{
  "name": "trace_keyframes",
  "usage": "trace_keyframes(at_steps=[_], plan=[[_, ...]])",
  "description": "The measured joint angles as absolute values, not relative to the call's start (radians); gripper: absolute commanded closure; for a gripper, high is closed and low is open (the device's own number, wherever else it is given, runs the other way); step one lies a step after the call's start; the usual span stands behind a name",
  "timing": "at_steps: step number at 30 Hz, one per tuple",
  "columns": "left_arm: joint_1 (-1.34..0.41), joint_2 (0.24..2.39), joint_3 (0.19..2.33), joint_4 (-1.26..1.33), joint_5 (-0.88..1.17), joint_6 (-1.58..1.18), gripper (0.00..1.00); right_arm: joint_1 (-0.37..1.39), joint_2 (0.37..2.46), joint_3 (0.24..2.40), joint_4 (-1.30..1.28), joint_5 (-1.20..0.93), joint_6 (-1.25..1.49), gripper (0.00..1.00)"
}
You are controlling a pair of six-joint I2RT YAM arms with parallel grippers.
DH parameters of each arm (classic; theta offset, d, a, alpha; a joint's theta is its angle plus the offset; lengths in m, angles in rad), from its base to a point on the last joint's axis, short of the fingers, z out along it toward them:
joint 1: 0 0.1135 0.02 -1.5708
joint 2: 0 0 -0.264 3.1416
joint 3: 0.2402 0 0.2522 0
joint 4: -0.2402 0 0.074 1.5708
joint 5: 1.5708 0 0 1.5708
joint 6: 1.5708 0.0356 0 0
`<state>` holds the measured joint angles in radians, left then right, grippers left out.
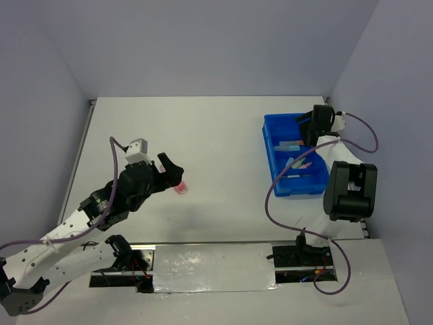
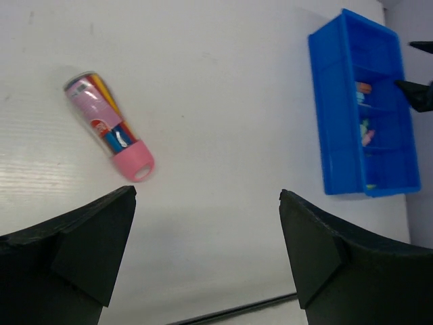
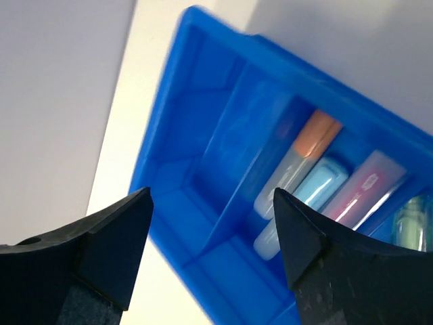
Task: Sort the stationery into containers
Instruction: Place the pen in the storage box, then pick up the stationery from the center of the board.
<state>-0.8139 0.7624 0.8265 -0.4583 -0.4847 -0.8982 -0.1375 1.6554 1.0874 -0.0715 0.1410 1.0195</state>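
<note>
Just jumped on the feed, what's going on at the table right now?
The right gripper hangs open over the blue tray, holding nothing. An orange-capped marker, a light blue marker and a pink marker already lie in its compartments. The left gripper, also open, hovers above a clear pink-capped tube of pens, which lies on the white table apart from the tray and is not yet gripped.
</note>
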Motion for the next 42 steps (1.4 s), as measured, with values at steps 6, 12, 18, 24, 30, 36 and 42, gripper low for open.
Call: trace_keyframes(at_steps=[6, 12, 18, 24, 30, 36, 42], plan=[[-0.72, 0.888, 0.824, -0.502, -0.531, -1.005, 0.01, -0.009, 1.494, 1.125, -0.128, 0.11, 0.856, 0.0], [-0.562, 1.184, 0.836, -0.504, -0.493, -1.053, 0.01, 0.404, 1.219, 1.085, -0.123, 0.067, 0.659, 0.0], [-0.549, 1.411, 0.933, -0.519, -0.495, -1.079, 0.01, 0.566, 1.047, 0.854, -0.135, 0.019, 0.606, 0.0], [-0.54, 1.507, 0.985, -0.502, -0.498, -1.082, 0.01, 0.657, 1.046, 0.772, -0.204, 0.025, 0.575, 0.0], [-0.524, 1.612, 1.024, -0.5, -0.512, -1.104, 0.07, 0.665, 1.024, 0.739, -0.202, 0.021, 0.571, 0.0], [-0.499, 1.738, 1.032, -0.479, -0.514, -1.105, 0.49, 0.676, 0.988, 0.693, -0.187, 0.005, 0.575, 0.0], [-0.492, 1.729, 1.013, -0.401, -0.492, -1.099, 1.0, 0.681, 0.963, 0.631, -0.141, -0.057, 0.569, 0.0]])
